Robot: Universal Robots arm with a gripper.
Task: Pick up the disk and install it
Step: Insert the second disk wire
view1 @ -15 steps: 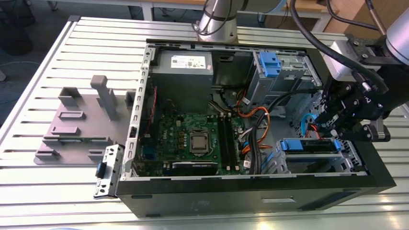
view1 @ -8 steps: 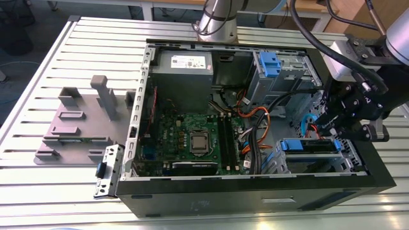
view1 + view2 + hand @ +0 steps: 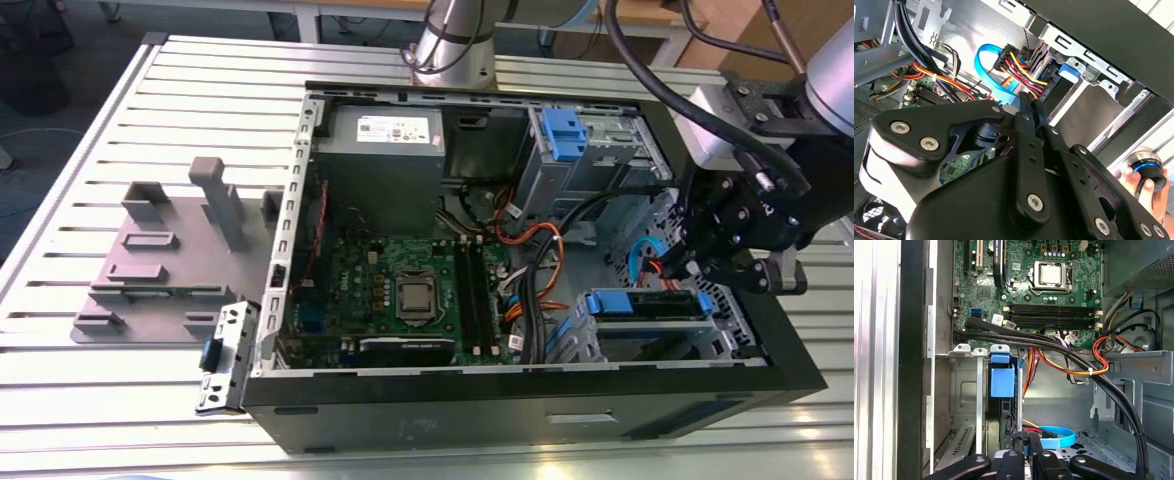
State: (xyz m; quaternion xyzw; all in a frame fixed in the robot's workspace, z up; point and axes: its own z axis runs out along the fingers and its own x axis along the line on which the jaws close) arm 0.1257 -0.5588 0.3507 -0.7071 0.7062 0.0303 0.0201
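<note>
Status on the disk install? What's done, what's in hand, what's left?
Done: the blue-railed grey metal hard drive already sits in the grey metal drive bay of the black computer case. In hand: the claw hovers at the drive's end, beside the blue flat data cable; whether it grips anything cannot be told. Left: whether the drive is fully seated cannot be judged here.

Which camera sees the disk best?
The exterior view. There the disk shows its long side, blue at both ends. The first wrist view shows it end-on under a blue tab. In the second wrist view it sits partly behind cables.
</note>
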